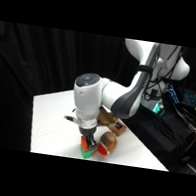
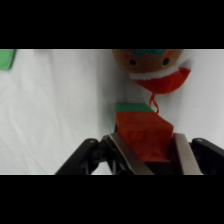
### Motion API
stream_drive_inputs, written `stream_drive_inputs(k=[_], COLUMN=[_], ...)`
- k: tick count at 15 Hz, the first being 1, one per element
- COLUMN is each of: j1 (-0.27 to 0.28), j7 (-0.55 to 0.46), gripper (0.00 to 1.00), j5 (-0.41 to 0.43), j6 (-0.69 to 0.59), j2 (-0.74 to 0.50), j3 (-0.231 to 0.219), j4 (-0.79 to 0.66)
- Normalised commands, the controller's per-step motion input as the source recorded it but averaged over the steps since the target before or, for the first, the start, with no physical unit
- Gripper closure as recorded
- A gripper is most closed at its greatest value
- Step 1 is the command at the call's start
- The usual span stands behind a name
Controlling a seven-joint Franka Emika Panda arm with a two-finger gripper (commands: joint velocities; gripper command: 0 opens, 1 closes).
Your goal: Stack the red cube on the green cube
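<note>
the gripper [image 2: 146, 150] grasps the red cube [image 2: 144, 134] between its fingers, directly above the green cube [image 2: 131, 107], whose edge peeks out behind

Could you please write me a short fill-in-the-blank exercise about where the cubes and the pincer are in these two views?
1. The pincer is shut on the ____ cube.
2. The red cube sits directly above the ____ cube.
3. In the wrist view, only a thin edge of the green cube shows, peeking out from ____ the red cube.
4. The round wooden toy lies on the ____ table.

Missing words: red; green; under; white
</note>
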Motion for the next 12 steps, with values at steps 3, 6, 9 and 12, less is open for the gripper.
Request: stream_drive_inputs(k=[3,6,9,12], j1=[-0.017,-0.032,-0.019,-0.010], j7=[-0.10,-0.12,-0.11,-0.11], gripper=[0.25,0.10,0.00,0.00], j5=[0.144,0.155,0.126,0.110], j6=[-0.01,-0.07,-0.11,-0.20], j2=[0.07,0.04,0.02,-0.05], j3=[0.037,0.048,0.043,0.039], j4=[0.13,0.14,0.14,0.11])
